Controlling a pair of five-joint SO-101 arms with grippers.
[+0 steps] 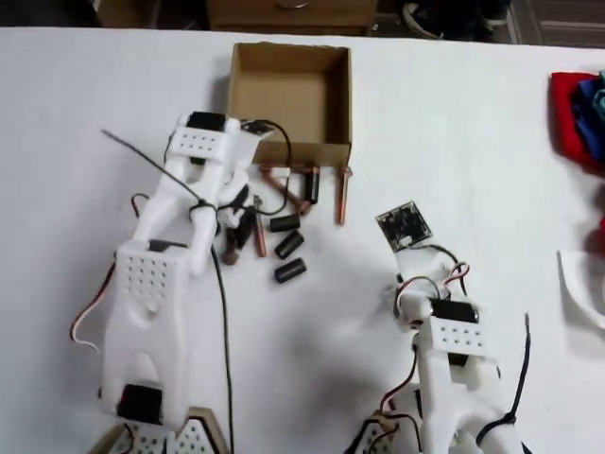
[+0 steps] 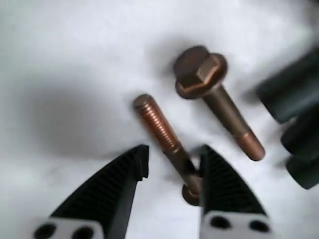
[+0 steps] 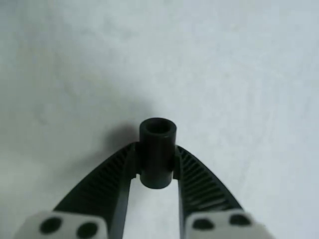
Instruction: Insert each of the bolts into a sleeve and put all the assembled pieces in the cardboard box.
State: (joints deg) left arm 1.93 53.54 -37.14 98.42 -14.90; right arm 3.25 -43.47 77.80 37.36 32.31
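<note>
Right end effector [image 3: 155, 152] grips sleeve [image 3: 157, 134] | white table [image 1: 454, 113] | red cloth [image 1: 572, 118] at edge

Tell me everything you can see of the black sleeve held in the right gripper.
The short black cylindrical sleeve looks like matte plastic, with an empty round bore open at its far end. The ribbed black fingers of the right gripper clamp its sides. It sits over the white table, shadow beside it; contact with the table cannot be judged.
</note>
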